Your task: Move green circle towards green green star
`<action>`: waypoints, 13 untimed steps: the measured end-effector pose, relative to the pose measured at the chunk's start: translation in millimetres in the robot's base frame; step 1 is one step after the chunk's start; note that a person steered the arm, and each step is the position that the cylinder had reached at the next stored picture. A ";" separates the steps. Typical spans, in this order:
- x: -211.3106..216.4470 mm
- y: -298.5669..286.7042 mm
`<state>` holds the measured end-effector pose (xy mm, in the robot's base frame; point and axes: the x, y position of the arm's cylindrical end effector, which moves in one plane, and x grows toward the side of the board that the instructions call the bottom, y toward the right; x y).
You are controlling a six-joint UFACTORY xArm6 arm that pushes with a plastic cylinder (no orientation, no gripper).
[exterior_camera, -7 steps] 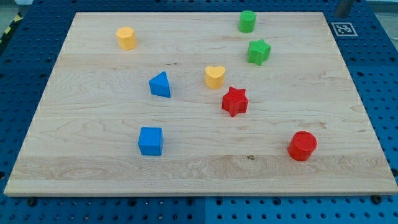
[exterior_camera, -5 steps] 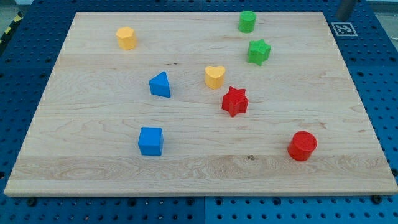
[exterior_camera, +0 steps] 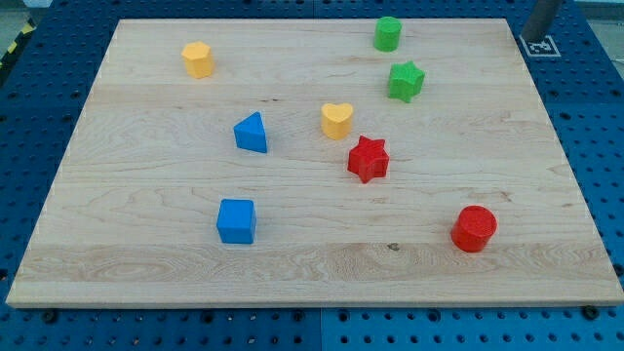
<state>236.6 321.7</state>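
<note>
The green circle stands near the board's top edge, right of centre. The green star lies just below it and slightly to the right, a small gap apart. My rod enters at the view's top right corner; my tip is off the board's top right corner, far to the right of both green blocks and touching nothing.
A yellow heart and a red star lie below the green star. A blue triangle, a blue cube, a yellow hexagon and a red cylinder are spread over the wooden board.
My rod has come further down into the view at the top right corner. No block has moved.
</note>
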 end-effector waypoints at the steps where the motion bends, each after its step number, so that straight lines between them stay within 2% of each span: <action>1: 6.1 -32.9; 2: 6.6 -53.0; 5: 6.6 -58.1; 8: -41.9 -174.6; 9: -40.2 -211.4; 11: 3.4 -214.4; 12: 12.6 -262.5; 13: 23.1 -255.7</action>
<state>259.7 65.9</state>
